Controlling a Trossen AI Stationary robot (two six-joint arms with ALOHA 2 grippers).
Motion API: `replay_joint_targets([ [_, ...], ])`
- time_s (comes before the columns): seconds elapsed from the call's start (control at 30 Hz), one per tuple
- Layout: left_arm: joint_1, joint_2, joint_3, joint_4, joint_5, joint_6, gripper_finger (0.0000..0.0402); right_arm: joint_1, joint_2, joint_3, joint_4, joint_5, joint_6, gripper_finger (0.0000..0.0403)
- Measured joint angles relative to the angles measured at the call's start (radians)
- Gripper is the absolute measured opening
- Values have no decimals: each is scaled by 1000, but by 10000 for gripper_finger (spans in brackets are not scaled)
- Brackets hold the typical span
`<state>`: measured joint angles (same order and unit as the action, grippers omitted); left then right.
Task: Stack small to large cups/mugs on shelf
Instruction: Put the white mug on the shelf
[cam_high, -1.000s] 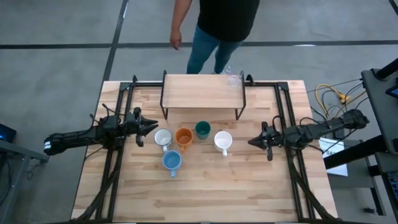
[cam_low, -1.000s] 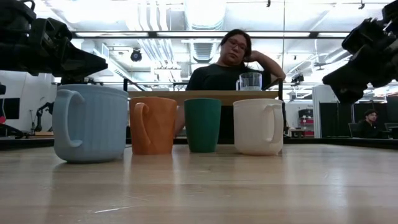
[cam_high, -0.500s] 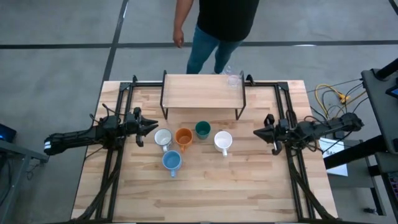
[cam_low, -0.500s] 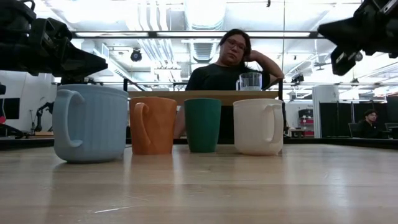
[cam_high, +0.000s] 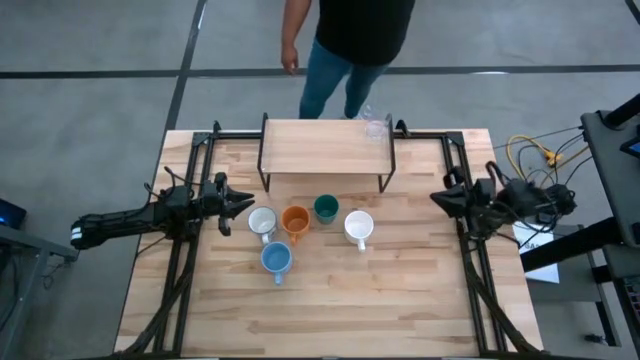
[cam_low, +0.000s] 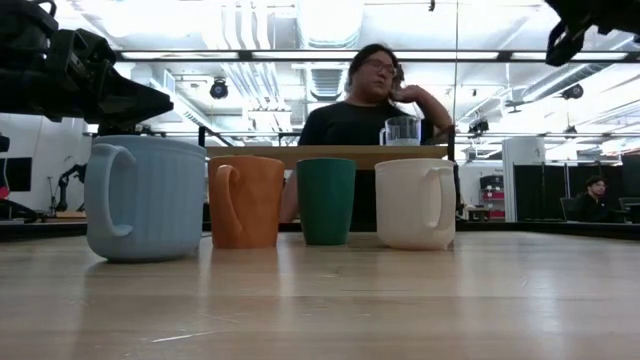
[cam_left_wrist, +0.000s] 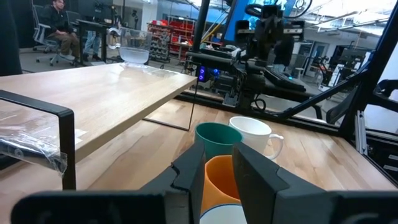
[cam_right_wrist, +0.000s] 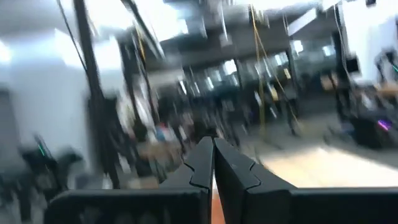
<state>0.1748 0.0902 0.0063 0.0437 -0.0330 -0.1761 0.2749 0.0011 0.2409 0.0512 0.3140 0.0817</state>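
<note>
Five mugs stand on their bases on the table in the high view: a white mug (cam_high: 262, 221), an orange mug (cam_high: 295, 220), a dark green cup (cam_high: 325, 208), a second white mug (cam_high: 359, 227) and a light blue mug (cam_high: 276, 259). A clear glass (cam_high: 376, 127) stands on the shelf (cam_high: 320, 148), at its right end. My left gripper (cam_high: 247, 203) hovers open just left of the first white mug; its wrist view looks over the orange mug (cam_left_wrist: 221, 180). My right gripper (cam_high: 438, 197) is shut, raised near the table's right edge, far from the cups.
A person (cam_high: 350, 40) stands just beyond the table's far edge, behind the shelf, and shows seated-looking behind it in the low view (cam_low: 365, 100). Black rails (cam_high: 185, 260) run along both table sides. Bare wood (cam_high: 330, 310) lies near of the mugs.
My right gripper has drawn back toward the table's right and far edges and risen, tipping its fingers upward; in the low view it has climbed to the top corner. The left arm and all mugs have kept still.
</note>
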Motion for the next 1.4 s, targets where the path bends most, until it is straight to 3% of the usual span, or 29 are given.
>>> replay_joint_targets([
  [0.13,0,0,0,0,0,0,68,0,1,110,-320,12,64,8],
  [0.27,0,0,0,0,0,0,68,0,2,166,-520,16,102,8],
  [0.47,0,1,0,0,0,0,68,0,1,124,-469,54,100,8],
  [0.8,0,0,0,0,0,0,68,0,0,-79,-158,54,147,8],
  [1.4,0,1,0,0,-1,0,68,0,15,-186,-141,44,207,8],
])
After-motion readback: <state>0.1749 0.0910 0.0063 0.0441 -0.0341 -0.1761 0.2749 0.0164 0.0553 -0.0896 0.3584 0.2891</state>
